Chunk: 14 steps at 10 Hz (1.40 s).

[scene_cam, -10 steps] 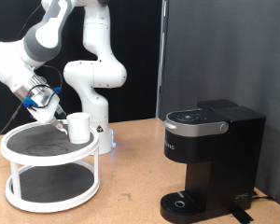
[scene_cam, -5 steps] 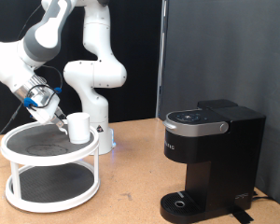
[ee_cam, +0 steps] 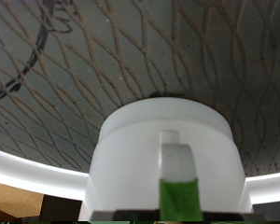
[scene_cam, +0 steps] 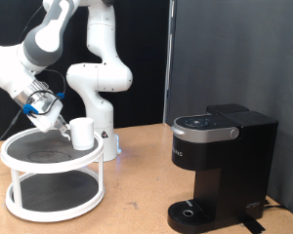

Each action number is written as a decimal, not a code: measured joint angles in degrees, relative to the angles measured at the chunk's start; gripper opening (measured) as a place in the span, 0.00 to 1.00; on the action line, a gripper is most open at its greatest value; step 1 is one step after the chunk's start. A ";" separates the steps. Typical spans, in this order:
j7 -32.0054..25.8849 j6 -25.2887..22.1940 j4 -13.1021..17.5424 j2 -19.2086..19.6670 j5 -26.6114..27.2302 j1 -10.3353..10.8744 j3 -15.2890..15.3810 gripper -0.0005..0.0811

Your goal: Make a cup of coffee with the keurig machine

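The white cup [scene_cam: 83, 133] stands on the top tier of a white round stand [scene_cam: 29, 166] at the exterior view's left. My gripper [scene_cam: 62, 123] is right beside the cup, on its left side. In the wrist view the cup [ee_cam: 131, 159] fills the lower middle of the frame, and its handle [ee_cam: 169, 147] runs into the green fingertips [ee_cam: 177, 194], which are closed together on it. The black keurig machine [scene_cam: 220, 166] stands at the exterior view's right with its lid down, far from the gripper.
The stand has two tiers with a dark mesh top [ee_cam: 103, 56]. The robot's white base [scene_cam: 100, 107] is behind it. A wooden table [scene_cam: 137, 195] lies between the stand and the machine. The machine's drip tray [scene_cam: 190, 211] is bare.
The wrist has shifted very slightly to the left. The cup stays where it was on the stand.
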 joint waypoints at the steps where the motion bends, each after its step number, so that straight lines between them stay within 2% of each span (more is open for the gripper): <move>1: 0.13 -0.01 0.09 0.00 0.01 0.00 0.00 0.02; 3: 0.78 -2.44 1.43 -0.02 0.12 -0.08 -0.10 0.02; 6: 2.36 -11.30 6.33 -0.52 0.63 -0.23 -1.04 0.02; 8: 3.15 -15.88 9.07 -0.71 -1.02 -0.43 -1.07 0.02; 11: 4.82 -14.34 7.72 -0.64 2.41 -0.16 -0.24 0.02; 12: 7.27 -13.41 7.08 -0.66 4.83 0.31 1.13 0.02; 14: 12.49 -7.56 5.40 -0.83 10.45 1.49 5.13 0.02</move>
